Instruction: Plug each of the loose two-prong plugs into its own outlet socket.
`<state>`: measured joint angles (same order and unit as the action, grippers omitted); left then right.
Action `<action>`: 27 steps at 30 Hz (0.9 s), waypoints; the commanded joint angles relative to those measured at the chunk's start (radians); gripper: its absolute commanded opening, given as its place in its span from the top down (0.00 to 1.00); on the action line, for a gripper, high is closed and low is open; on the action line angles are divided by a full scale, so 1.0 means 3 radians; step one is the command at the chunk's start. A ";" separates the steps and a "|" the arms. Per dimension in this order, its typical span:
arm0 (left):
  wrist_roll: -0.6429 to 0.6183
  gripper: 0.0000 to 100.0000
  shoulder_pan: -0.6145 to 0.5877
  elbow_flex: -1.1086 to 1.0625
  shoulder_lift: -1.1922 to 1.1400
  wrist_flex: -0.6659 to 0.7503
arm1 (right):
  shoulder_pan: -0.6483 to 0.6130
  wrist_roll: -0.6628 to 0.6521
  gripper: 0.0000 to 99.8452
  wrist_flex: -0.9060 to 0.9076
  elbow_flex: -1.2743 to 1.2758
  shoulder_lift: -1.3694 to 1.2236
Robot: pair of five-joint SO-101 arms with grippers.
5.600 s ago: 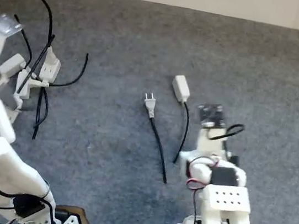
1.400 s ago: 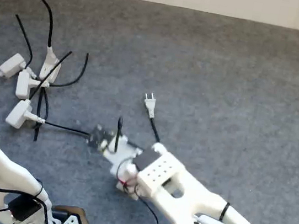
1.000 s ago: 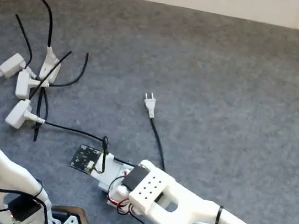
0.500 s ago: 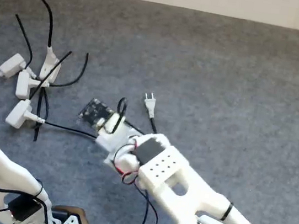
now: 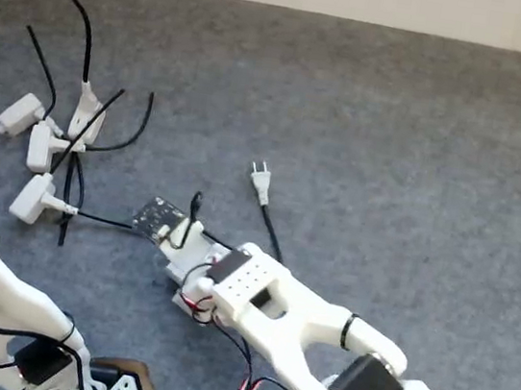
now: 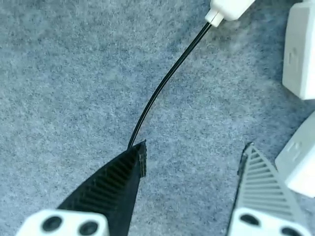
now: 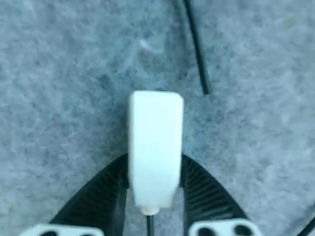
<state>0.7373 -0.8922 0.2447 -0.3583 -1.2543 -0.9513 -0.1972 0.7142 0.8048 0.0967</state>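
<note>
You are in the mating step for the last loose pair, as far as I can judge. Your right gripper (image 7: 155,163) is clamped on a white outlet socket (image 7: 155,140), both black fingers pressed against its flanks and its cord trailing back between them. The two-prong plug (image 5: 260,179) lies free on the grey carpet (image 5: 422,150) just above the middle of the high frame, prongs pointing toward the top, a little up and to the right of where the right arm (image 5: 256,296) ends. Next you will need to line the socket's face up with those prongs, and the plug probably has to be steadied or it will skid. Your left gripper (image 6: 195,146) hangs with its fingers spread wide and nothing between them, over a black cable (image 6: 162,88) beside the cluster of white pieces (image 5: 45,141) at the left of the high frame. The right wrist view gives you the grasp itself, which the high view hides under the wrist. The high view alone gives you the plug's heading.
</note>
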 commanded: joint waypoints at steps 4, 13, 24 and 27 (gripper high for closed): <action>0.0015 0.70 0.0043 0.0043 0.0176 -0.0015 | 0.0125 0.0020 0.73 0.0683 -0.0458 0.0320; 0.0015 0.70 0.0043 0.0043 0.0176 -0.0020 | 0.0637 0.0010 0.73 0.0974 -0.0673 0.0933; 0.0015 0.70 0.0049 0.0049 0.0176 -0.0026 | 0.0248 0.0169 0.73 0.0601 -0.0381 0.0309; 0.0015 0.70 0.0049 0.0049 0.0176 -0.0010 | 0.0008 0.0210 0.73 0.0698 -0.0396 0.0320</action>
<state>0.7373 -0.8922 0.2447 -0.3583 -1.2543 -0.8546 -0.1603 0.9045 0.6943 0.1841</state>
